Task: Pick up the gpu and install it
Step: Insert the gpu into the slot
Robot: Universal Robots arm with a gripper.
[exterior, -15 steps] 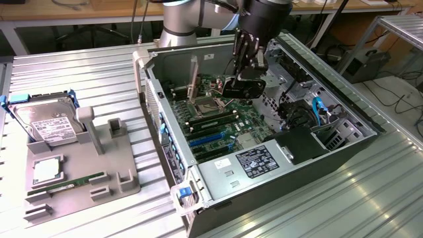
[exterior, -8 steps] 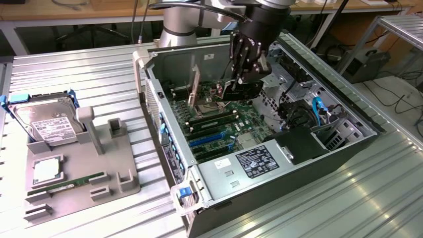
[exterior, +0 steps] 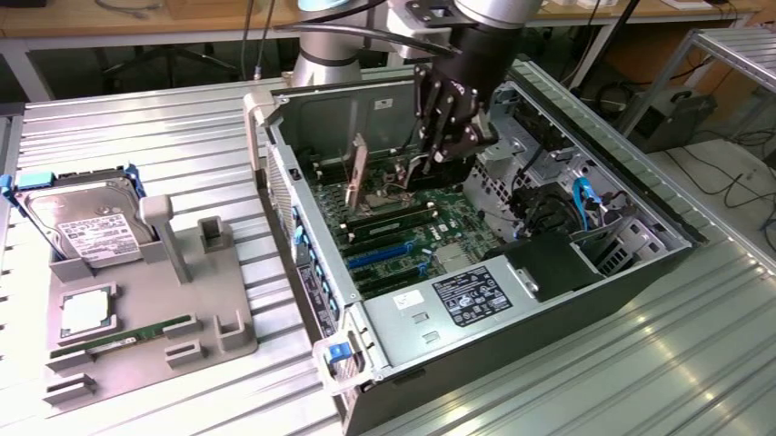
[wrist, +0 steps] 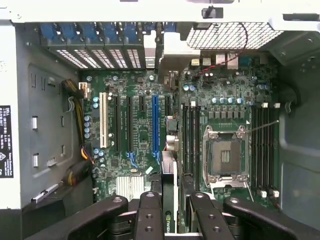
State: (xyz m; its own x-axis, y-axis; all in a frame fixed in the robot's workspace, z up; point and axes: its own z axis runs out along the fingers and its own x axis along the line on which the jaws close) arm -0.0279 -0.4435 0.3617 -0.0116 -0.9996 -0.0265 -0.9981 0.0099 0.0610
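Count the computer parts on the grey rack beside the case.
3 on the grey plastic rack: a boxy silver white-labelled hard drive at its far end, a square silver processor chip mid-rack, a narrow green memory stick nearest the camera. None seems hidden.

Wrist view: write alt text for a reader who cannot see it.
The gripper holds the gpu edge-on between its fingers, above the green motherboard inside an open computer case. A long blue slot lies close to the gpu, and the processor socket stands empty.
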